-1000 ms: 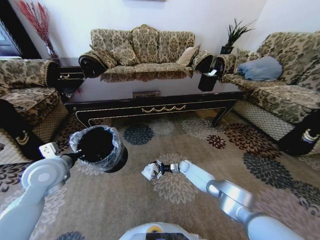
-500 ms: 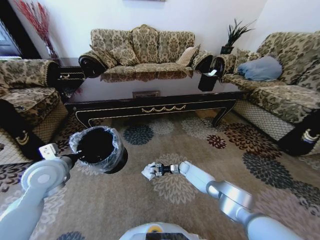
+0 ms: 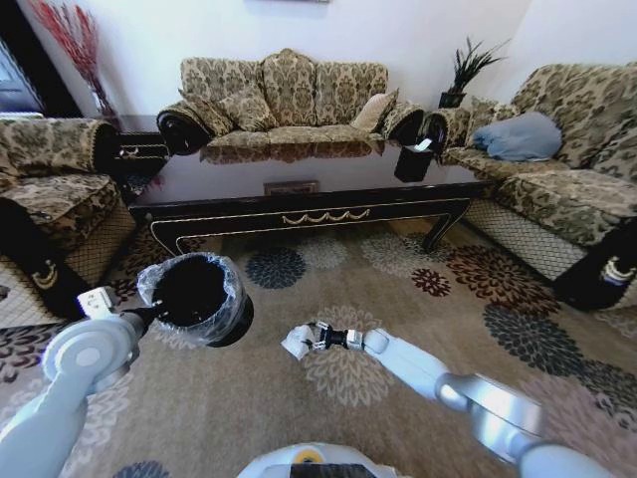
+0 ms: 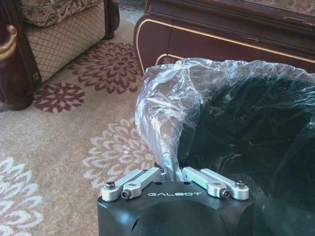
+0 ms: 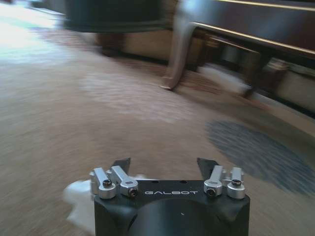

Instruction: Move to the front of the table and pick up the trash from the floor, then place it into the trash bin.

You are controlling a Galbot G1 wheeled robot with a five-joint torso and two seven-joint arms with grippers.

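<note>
The trash bin (image 3: 195, 296), black with a clear crinkled liner, hangs above the carpet at the left. My left gripper (image 3: 149, 313) is shut on its rim; the left wrist view shows that gripper (image 4: 174, 172) pinching rim and plastic of the trash bin (image 4: 236, 128). A crumpled white tissue, the trash (image 3: 296, 343), lies on the carpet in front of the table (image 3: 299, 214). My right gripper (image 3: 315, 338) is low at the tissue, open. In the right wrist view the gripper (image 5: 164, 164) has spread fingers and the tissue (image 5: 81, 199) sits off to one side, partly under it.
Patterned sofas ring the table: one behind it (image 3: 284, 95), one at the right (image 3: 567, 179), an armchair at the left (image 3: 50, 199). A small black tissue box (image 3: 413, 159) stands on the table's right end. A curved table leg (image 5: 177, 54) rises ahead of the right gripper.
My right arm has raised its gripper a little, its elbow dropping to the right, while the gripper stays by the tissue. The left arm and the bin have not moved.
</note>
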